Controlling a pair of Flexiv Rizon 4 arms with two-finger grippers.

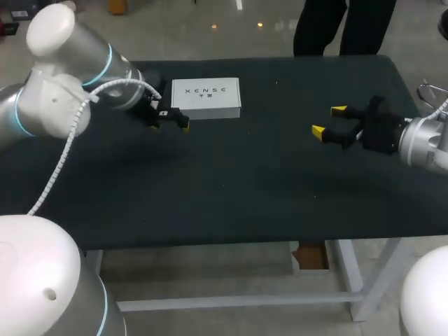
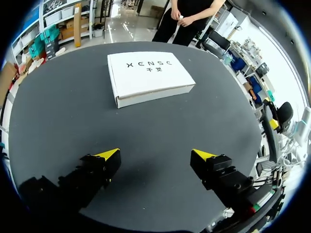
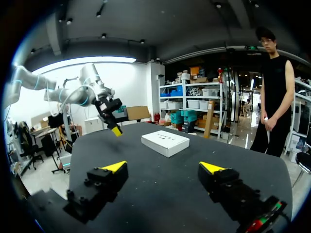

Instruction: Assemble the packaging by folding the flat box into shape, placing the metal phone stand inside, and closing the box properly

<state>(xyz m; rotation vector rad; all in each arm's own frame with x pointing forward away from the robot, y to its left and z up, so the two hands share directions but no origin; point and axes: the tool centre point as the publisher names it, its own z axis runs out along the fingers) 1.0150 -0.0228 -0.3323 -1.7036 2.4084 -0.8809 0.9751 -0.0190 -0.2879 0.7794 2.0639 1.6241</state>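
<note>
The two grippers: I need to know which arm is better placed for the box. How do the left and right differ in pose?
The left gripper hangs close to the white box, which lies just ahead of it; the right gripper is well away from it, over the table. The left comes in from the table's left, the right from its right, the left's tips pointing mostly down, the right's nearly level. Both are open and hold nothing.

A dark table (image 1: 231,182) carries one closed white box (image 1: 207,98).
</note>
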